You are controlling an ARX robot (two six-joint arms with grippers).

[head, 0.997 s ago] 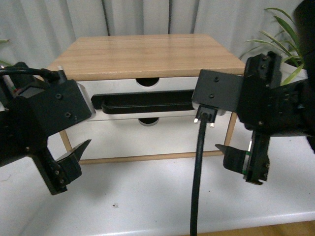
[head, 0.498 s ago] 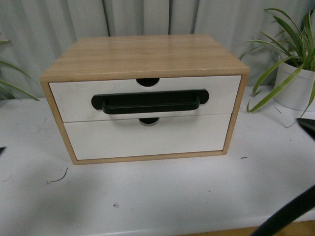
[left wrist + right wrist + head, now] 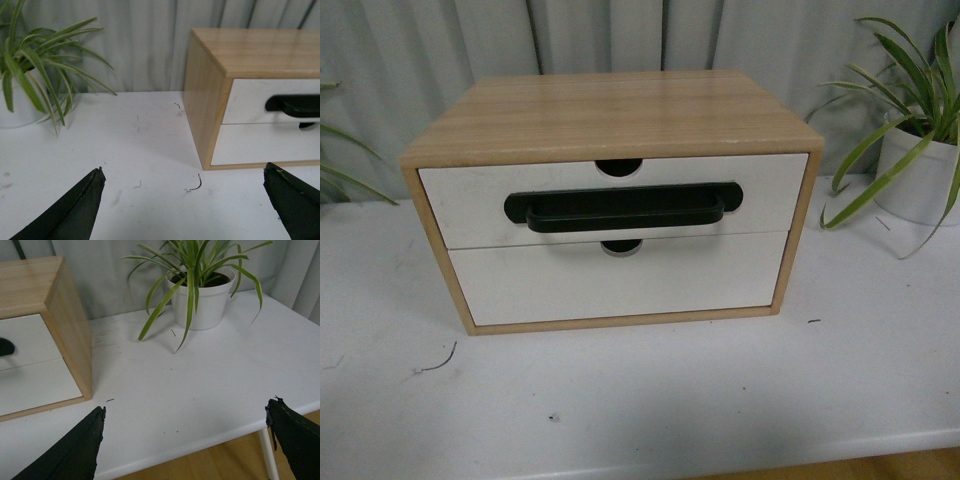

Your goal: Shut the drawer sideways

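Drawer [image 3: 460,205] looks matt white; handle [image 3: 620,208] black plastic; cabinet [image 3: 620,105] smooth wood.

Insides of the drawer [image 3: 610,190] are hidden behind its white front. In the left wrist view the black handle [image 3: 295,105] gets chopped off by the frame edge; in the right wrist view only its tip is seen. Just the fingertips [image 3: 82,202] of the left gripper [image 3: 183,169] and right gripper [image 3: 187,405] are shown. Specks [image 3: 553,417] on the table [image 3: 740,390] are too tiny to be made out.

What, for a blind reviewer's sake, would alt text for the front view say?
A wooden cabinet sits on a white table, its upper drawer with black bar handle shut above a plain white drawer front. Potted plant at right; no arms visible.
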